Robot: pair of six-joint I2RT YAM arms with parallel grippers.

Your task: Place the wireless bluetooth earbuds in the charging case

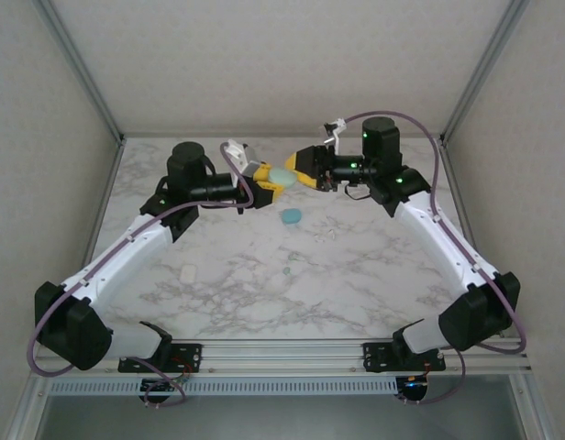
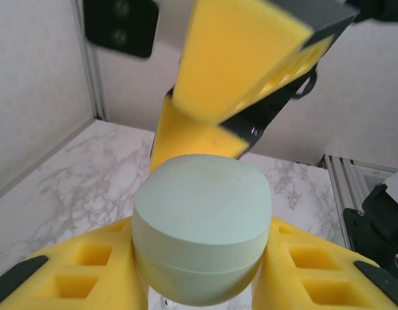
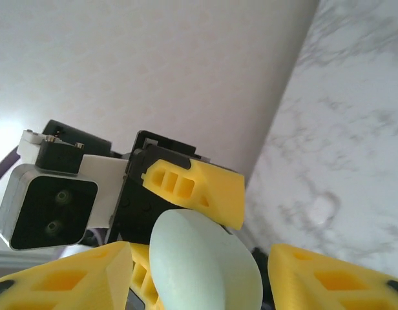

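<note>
Two cases: a mint case (image 2: pixel 202 239), lid closed so its inside is hidden, hangs in the air clamped between the fingers of the left gripper (image 1: pixel 267 183). A teal case (image 1: pixel 290 216) lies on the table (image 1: pixel 374 275) near it, toward the arm bases. The right gripper (image 1: pixel 303 169) straddles the mint case with its jaws released, a gap showing on one side. One teal earbud (image 1: pixel 287 271) lies loose mid-table. A white piece (image 1: pixel 189 272) lies well to the left, too small to tell bud from case
</note>
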